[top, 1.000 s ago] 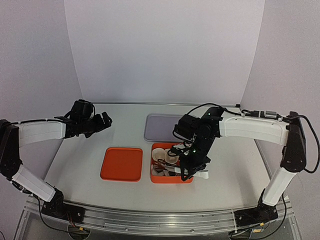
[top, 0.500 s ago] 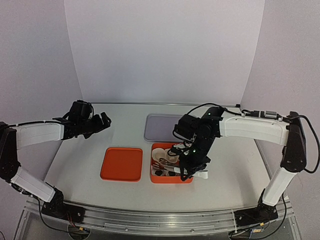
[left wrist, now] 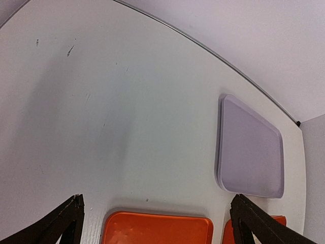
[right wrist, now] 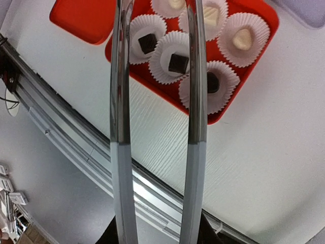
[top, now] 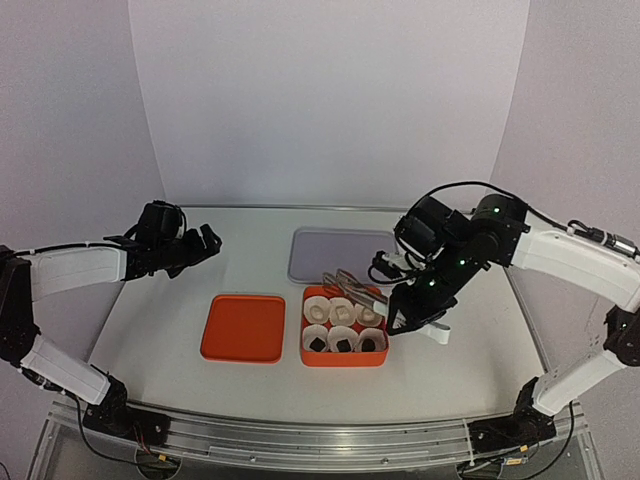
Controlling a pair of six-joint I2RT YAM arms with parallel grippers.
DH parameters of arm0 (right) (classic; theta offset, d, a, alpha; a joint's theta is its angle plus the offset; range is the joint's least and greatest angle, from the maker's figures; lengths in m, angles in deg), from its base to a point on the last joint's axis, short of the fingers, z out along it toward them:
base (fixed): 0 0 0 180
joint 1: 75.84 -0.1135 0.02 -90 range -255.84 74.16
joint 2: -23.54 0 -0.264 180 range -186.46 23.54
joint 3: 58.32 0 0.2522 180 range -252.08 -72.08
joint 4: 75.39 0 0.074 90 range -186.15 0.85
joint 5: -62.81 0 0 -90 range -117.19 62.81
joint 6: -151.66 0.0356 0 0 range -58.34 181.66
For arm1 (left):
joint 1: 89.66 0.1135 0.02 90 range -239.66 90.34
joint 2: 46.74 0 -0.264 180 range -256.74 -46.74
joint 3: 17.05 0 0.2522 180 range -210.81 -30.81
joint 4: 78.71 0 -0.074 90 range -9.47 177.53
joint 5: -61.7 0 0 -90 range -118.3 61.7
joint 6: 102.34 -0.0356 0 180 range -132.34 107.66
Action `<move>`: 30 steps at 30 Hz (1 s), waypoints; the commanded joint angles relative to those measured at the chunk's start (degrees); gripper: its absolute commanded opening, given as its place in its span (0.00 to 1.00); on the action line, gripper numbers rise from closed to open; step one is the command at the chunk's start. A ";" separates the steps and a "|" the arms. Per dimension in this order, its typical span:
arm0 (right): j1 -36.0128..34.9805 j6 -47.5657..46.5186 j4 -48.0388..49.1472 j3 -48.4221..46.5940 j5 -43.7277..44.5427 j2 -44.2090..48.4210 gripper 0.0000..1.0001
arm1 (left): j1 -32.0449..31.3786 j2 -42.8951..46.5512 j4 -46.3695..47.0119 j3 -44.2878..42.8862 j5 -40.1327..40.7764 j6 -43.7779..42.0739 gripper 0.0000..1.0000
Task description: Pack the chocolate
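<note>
Pale lilac walls on three sides, and a white table (top: pixel 250 260) with good lighting.

Item 1, the goods. I count six pieces in the orange box (top: pixel 343 361), each in its own paper cup (right wrist: pixel 150 29). The three white chocolates (top: pixel 345 308) sit in the far row and the three dark chocolates (top: pixel 342 343) in the near row. I see no loose piece on the table.

Item 2, the right gripper (top: pixel 408 308). It is clamped on the handle end of a pair of metal tongs (right wrist: pixel 120 101), just right of the box. The tong arms reach out over the box's far edge and stand apart, with nothing between them.

Item 3, the left gripper (top: pixel 207 242). Its jaws are spread wide and hold nothing. It hangs above bare table, well left of the box and beyond the lid.

Item 4, other fittings. The orange lid (top: pixel 243 327) lies flat just left of the box. A lilac tray (top: pixel 330 250) lies behind the box, bare as far as I can see.

Assessment: filling looks complete, so I judge the step in hand to be clearing the tongs away from the box. The next move would call for setting the tongs down clear of the cups. The free left arm could then take the lid by an edge and lower it square onto the box. The risk I note is a tong tip catching a cup rim.
</note>
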 commanded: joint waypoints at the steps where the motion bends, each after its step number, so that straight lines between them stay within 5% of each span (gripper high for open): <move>1: 4.06 6.50 -0.22 0.19 19.63 3.21 0.30 | 0.24 -1.35 -3.57 -2.30 1.03 1.19 1.00; 7: 16.71 13.57 0.25 4.53 27.65 -0.60 0.29 | 0.29 -2.06 -8.35 -2.01 2.03 2.39 1.00; 12: 23.23 14.12 7.39 12.08 26.18 -2.16 0.29 | 0.35 -4.14 -13.43 -2.13 1.83 2.16 0.99; 19: 25.83 9.76 23.57 21.48 22.45 -6.18 0.31 | 0.55 -7.72 -16.90 -1.67 -2.00 -0.22 0.95; 30: 26.62 11.15 27.60 23.27 21.96 -14.13 0.52 | 0.55 -11.55 -19.19 -0.31 -8.59 -5.76 0.76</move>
